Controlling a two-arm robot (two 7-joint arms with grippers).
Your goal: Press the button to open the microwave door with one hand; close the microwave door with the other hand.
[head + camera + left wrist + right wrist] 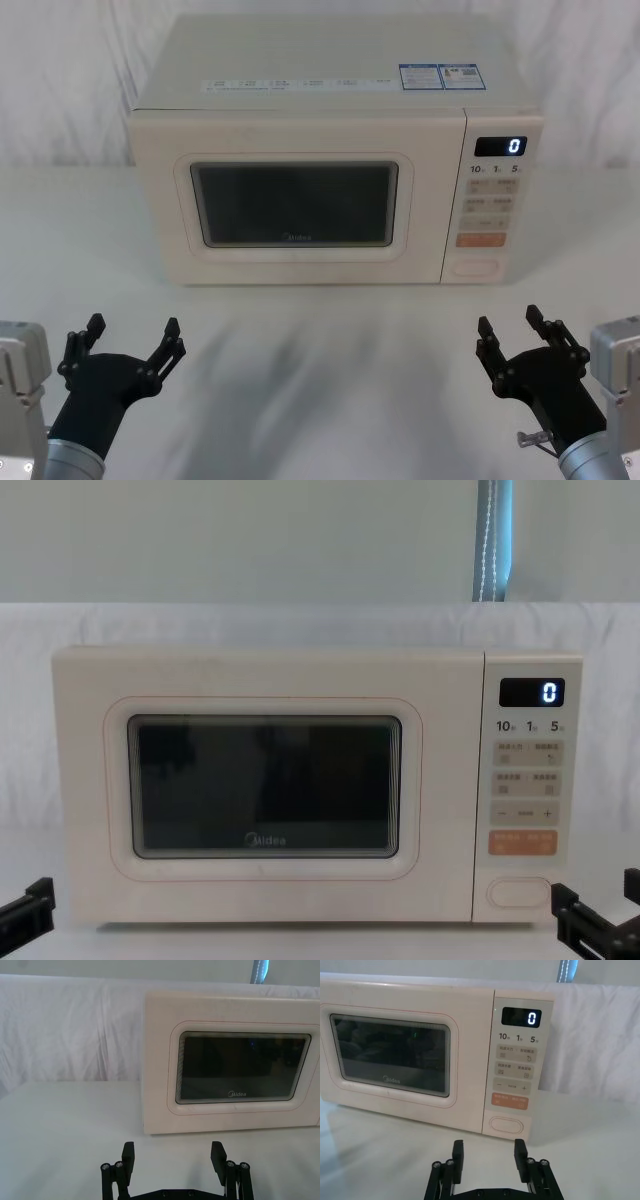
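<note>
The cream microwave (330, 90) stands at the back middle of the white table, its door (295, 205) shut flush with the dark window facing me. The pill-shaped button (477, 268) sits at the foot of the keypad strip, under the orange key; the button (504, 1124) and the button (519, 892) show it untouched. My left gripper (132, 338) hovers open near the front left, well short of the door (240, 1067). My right gripper (517, 330) hovers open at the front right, in line with the keypad and apart from it.
White cloth hangs behind the oven. The display (500, 146) shows a white 0. Bare tabletop lies between both grippers and the oven front.
</note>
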